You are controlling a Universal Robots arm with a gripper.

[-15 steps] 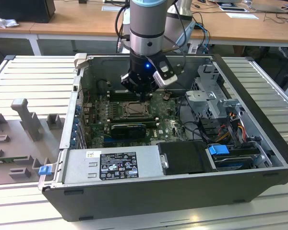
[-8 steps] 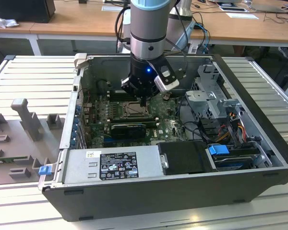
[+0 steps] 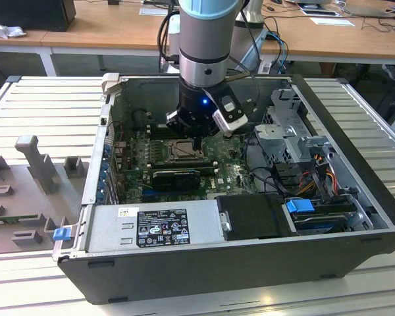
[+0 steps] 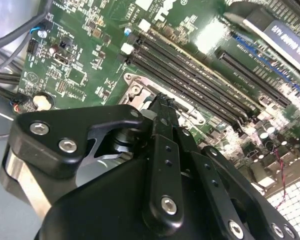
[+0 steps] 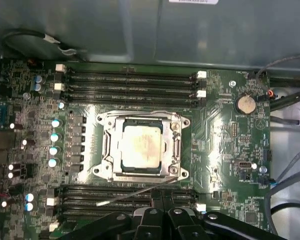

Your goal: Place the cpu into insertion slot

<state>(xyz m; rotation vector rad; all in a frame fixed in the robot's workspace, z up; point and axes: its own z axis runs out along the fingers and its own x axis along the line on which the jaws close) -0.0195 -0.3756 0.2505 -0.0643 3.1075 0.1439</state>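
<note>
Your gripper [image 3: 196, 135] hangs just over the insertion slot [image 5: 142, 146], with the cpu [image 5: 141, 145] already lying inside the frame.

Start at the tool: your fingers [image 5: 160, 197] are pressed together and pinch nothing, their tips reaching down beside the socket's edge near the thin lever [image 5: 135, 195], which sticks out loose rather than latched. Right under the tool, in the first wrist view, the chip sits square within the metal frame, flanked on both sides by the long memory slots [image 5: 130, 80]. Your risk, as I judge it: any drift could snag that lever or nudge the unclamped chip askew on the socket contacts. Your arm [image 3: 207, 33] stands near vertical, wrist pointing straight down into the open computer case [image 3: 355, 217], beyond which lies the slatted table [image 3: 39, 112].
</note>
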